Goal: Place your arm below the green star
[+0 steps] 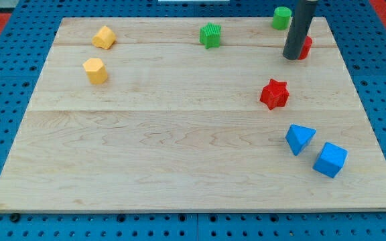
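The green star (210, 35) sits near the view's top, a little right of centre, on the wooden board (179, 147). My tip (292, 57) is at the top right, well to the right of the green star and slightly lower. The rod covers most of a red block (306, 47) right beside the tip. A green cylinder (281, 17) stands just above and left of the rod.
A red star (274, 94) lies below the tip. A blue triangle (299, 138) and a blue cube (330, 159) sit at the lower right. Two yellow blocks (103, 37) (95, 70) sit at the upper left.
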